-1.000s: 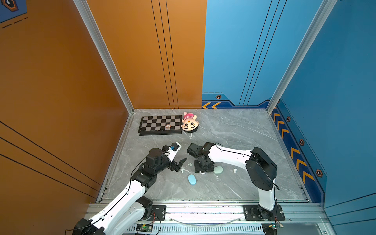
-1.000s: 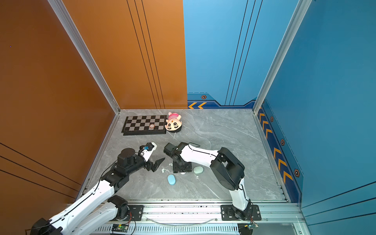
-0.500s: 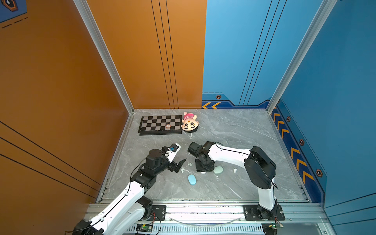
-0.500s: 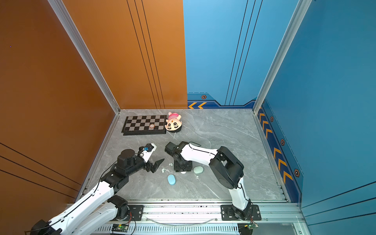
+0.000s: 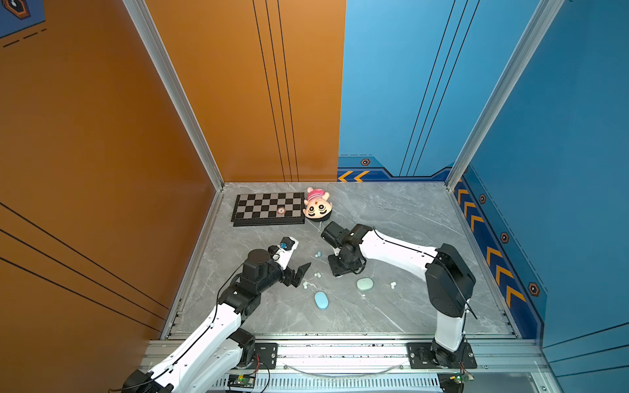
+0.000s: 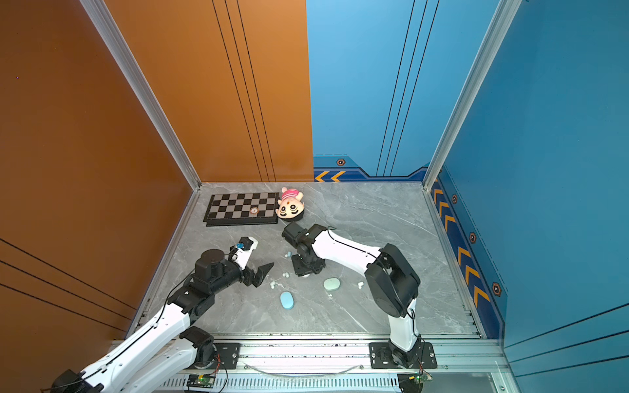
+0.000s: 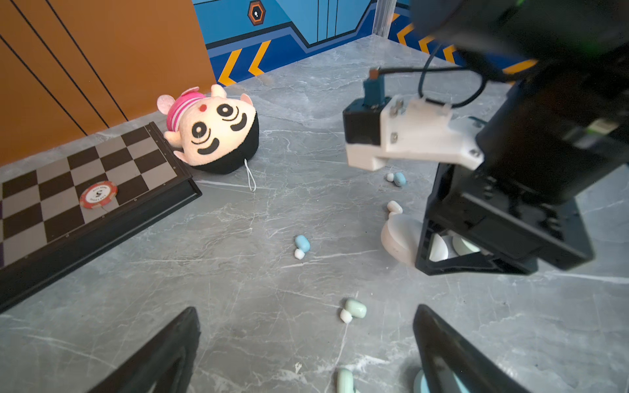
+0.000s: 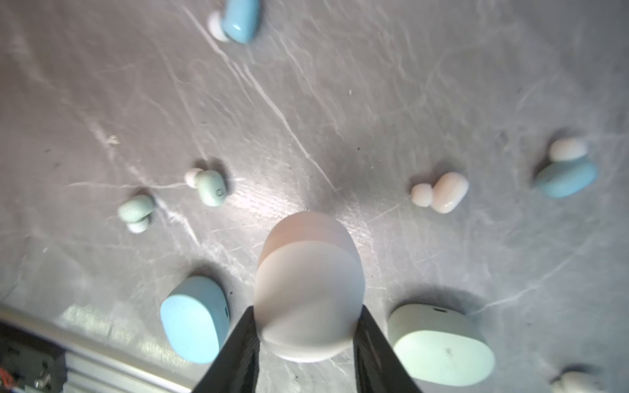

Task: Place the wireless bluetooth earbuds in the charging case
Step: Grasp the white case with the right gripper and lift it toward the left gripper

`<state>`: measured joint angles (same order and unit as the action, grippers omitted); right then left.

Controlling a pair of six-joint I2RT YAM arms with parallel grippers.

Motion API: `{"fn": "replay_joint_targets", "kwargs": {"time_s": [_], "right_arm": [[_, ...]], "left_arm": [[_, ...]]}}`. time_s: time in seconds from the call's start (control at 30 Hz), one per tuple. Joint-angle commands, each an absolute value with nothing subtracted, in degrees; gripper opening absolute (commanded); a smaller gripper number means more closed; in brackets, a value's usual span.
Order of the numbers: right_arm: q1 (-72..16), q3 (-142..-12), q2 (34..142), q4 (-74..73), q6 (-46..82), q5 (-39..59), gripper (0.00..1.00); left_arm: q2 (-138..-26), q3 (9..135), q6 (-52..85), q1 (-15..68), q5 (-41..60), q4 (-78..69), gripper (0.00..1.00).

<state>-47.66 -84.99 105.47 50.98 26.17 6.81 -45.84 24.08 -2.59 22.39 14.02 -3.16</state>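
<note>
No earbuds (image 8: 449,192) are seated; all lie loose. The right gripper (image 8: 306,314) clamps the white case (image 8: 308,272); the left gripper (image 7: 306,311) stands wide, empty.

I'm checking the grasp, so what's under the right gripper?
A white oval case is held above the grey table between the jaws of the right gripper. In both top views the gripper mostly covers it; whatever is inside the case is hidden.

Bright even light, soft shadows; right wrist view blurred, ghosted.
</note>
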Motion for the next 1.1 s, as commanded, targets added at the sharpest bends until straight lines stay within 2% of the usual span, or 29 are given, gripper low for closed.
{"fn": "replay_joint_targets", "kwargs": {"time_s": [0.0, 0.13, 0.37, 0.6, 0.9, 1.07], "right_arm": [[-45.4, -83.6, 98.7, 51.5, 10.8, 11.0, 0.4], [-43.7, -82.1, 94.2, 51.7, 2.5, 13.3, 0.4], [-42.4, -81.9, 92.0, 51.8, -2.5, 15.1, 0.35], [-43.0, -82.8, 91.3, 51.9, -6.3, 11.8, 0.27], [-44.7, -82.8, 88.9, 49.7, -7.2, 6.7, 0.27], [-45.3, -82.8, 87.6, 47.7, -6.4, 5.5, 0.27]], "left_arm": [[-46.7, 27.6, 6.7, 20.5, 18.4, -4.4, 0.98], [-48.6, 29.5, 12.4, 20.1, 22.6, -5.3, 0.98], [-50.4, 32.1, 18.5, 20.3, 28.0, -5.8, 0.98], [-53.5, 34.0, 22.5, 21.6, 33.5, -5.9, 0.98], [-61.8, 36.5, 39.5, 23.2, 36.9, -9.3, 1.0], [-65.9, 38.8, 42.7, 24.6, 40.0, -9.6, 0.95]]}}
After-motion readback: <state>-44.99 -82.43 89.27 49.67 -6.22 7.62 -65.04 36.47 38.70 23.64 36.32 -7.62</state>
